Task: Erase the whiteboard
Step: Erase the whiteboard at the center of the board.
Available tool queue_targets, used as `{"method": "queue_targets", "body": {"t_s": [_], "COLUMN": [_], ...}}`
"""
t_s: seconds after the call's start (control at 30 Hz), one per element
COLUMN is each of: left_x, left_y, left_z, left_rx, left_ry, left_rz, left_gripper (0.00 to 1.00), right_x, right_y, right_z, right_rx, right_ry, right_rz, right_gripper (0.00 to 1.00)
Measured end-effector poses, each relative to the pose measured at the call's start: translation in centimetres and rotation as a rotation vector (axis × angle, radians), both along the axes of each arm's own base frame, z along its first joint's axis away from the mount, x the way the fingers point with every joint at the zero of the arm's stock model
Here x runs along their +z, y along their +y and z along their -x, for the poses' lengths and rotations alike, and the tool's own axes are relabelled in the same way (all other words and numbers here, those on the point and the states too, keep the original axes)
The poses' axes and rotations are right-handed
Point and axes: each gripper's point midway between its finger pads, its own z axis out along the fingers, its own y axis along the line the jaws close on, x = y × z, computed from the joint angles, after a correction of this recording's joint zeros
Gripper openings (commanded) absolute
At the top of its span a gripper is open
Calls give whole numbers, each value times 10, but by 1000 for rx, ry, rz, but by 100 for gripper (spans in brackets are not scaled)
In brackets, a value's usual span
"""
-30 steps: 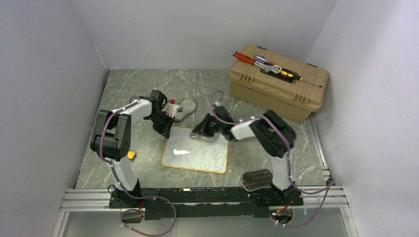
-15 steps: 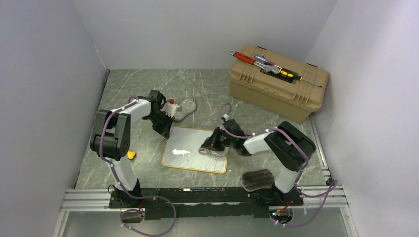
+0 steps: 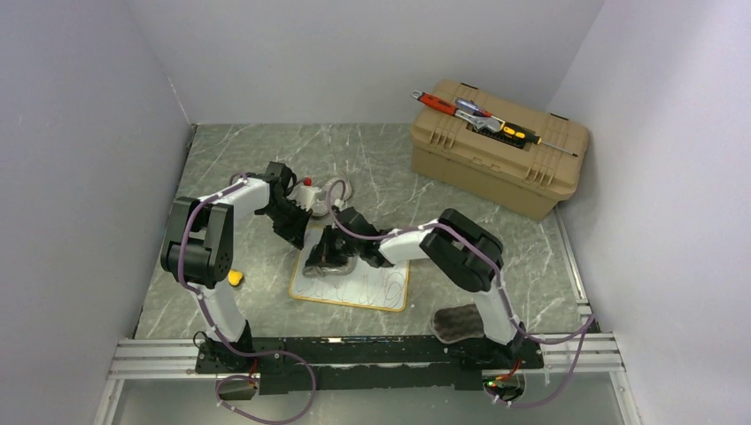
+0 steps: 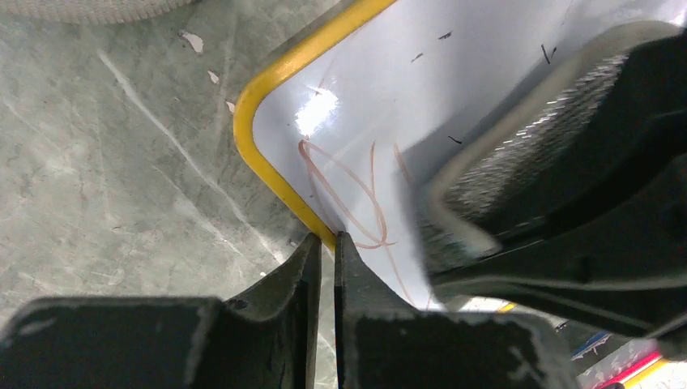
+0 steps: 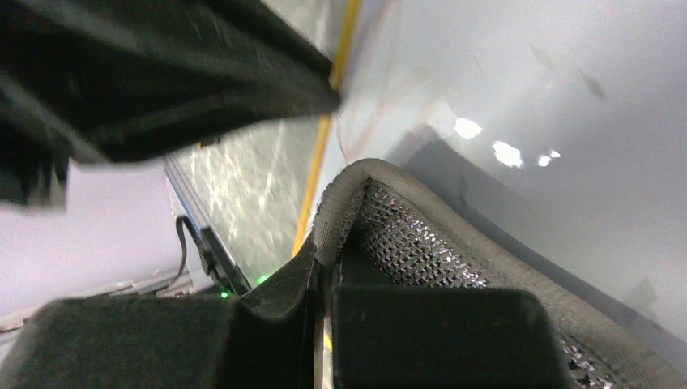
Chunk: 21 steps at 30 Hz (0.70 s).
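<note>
one whiteboard (image 3: 376, 288), one tan toolbox (image 3: 496, 168), three pads: wiping pad (image 3: 326, 258), dark pad (image 3: 457, 322), grey pad (image 3: 343, 189).

tan toolbox (image 3: 496, 166): far right | tools (image 3: 479, 117): on its lid | dark pad (image 3: 452, 323): near edge

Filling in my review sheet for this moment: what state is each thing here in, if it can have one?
whiteboard: lying flat, partly wiped, faint scribbles on its near part.
left gripper: jaws shut on the whiteboard's yellow frame near a corner.
right gripper: jaws shut on the gray pad.
gray pad: held against the whiteboard.
toolbox: lid closed, tools lying on top.
spare pad: lying loose, ungripped.
</note>
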Motion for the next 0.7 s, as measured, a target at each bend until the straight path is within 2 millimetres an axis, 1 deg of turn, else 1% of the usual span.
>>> {"method": "queue_targets", "body": {"t_s": [0.03,0.13,0.23,0.3,0.37,0.43,0.47,0.53,0.63,0.7], "left_x": [0,0,0,0,0,0,0,0,0,0], "left_y": [0,0,0,0,0,0,0,0,0,0], "left_z": [0,0,0,0,0,0,0,0,0,0], "left_rx": [-1,-3,-4,-4,-5,-5,-5,-5,-5,-5], "left_ry": [0,-1,-1,-1,-1,-1,-1,-1,-1,-1], "left_rz": [0,-1,-1,-1,-2,-2,-1,-1,-1,-2], "left_gripper": [2,2,2,2,2,2,2,2,2,2], "right_x": [-3,-7,-6,-4,-7,-9,-9,-7,0,1], "right_y": [-6,-47,-112,-137,-149,-146,-141,-119,-55,-17], "right_z": [4,26,55,64,70,70,69,65,53,52], "right_rx": [-2,-15,-59,-89,-104,-99,-92,-59,24,74], "right_ry": [1,21,50,55,52,57,63,65,38,11], "right_rz": [12,38,59,67,81,86,88,94,84,83], "right_gripper": [0,0,0,0,0,0,0,0,0,0]}}
